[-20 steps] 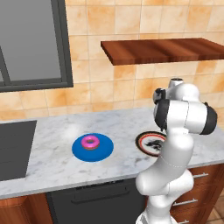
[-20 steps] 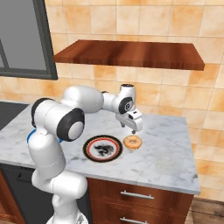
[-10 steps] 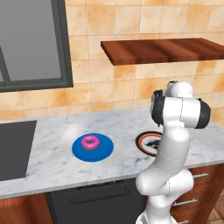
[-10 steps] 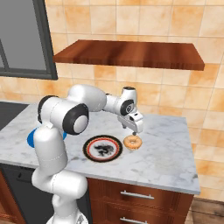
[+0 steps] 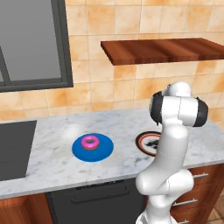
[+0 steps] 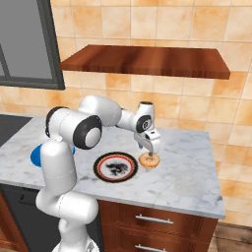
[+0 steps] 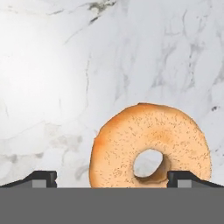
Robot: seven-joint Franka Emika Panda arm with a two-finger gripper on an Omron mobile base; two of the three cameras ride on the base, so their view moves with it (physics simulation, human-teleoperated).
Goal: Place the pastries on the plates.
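Now we see our gripper (image 6: 149,152) spread wide just above the orange-tan donut (image 6: 149,160), one fingertip (image 7: 41,178) over it by its hole, the other outside its rim, and neither touching it. That donut lies on the marble counter (image 6: 187,167), just beside the red-rimmed plate (image 6: 115,166) near the front edge. Our arm hides part of that plate from the left. The pink donut (image 5: 91,142) sits on the blue plate (image 5: 92,147).
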